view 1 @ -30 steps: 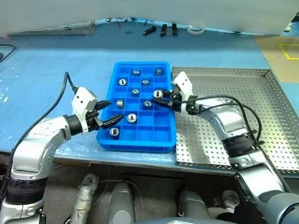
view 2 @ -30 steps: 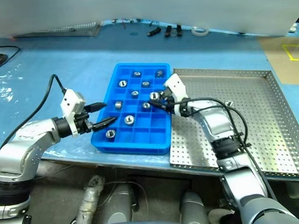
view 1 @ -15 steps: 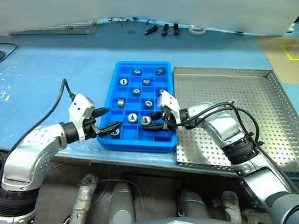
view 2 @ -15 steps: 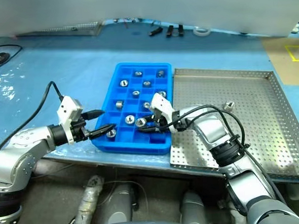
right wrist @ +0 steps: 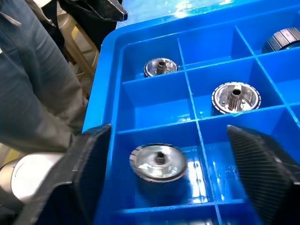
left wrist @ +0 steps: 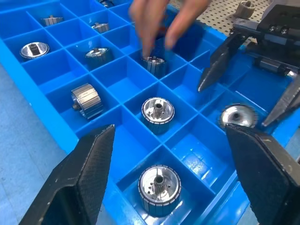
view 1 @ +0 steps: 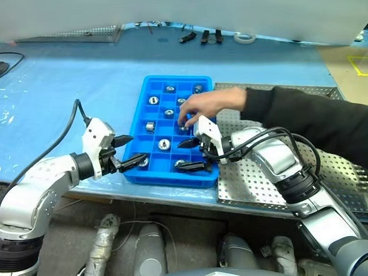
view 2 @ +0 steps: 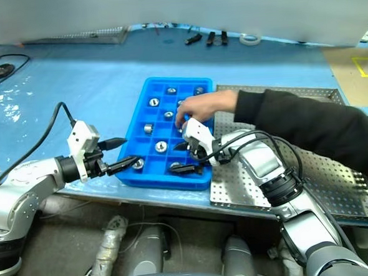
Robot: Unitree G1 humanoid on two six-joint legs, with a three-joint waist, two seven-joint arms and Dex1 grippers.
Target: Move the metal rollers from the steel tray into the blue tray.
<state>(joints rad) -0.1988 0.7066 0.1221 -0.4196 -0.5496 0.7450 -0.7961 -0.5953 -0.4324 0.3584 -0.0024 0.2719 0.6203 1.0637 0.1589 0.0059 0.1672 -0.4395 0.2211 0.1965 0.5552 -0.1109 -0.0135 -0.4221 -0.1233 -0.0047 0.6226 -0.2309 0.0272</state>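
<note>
Fingers of the right gripper [view 1: 188, 155] are standing spread over the near edge of the blue tray [view 1: 139, 104], a roller [right wrist: 158, 162] sitting loose in the compartment just beneath them, evidently let go there. Left gripper [view 1: 127, 152], also open and empty, is hovering beside the tray's near-left corner. Beyond the right gripper, a person's hand [view 1: 201, 105] is reaching across the steel tray [view 1: 275, 90] into the compartments, probably straightening a roller.
</note>
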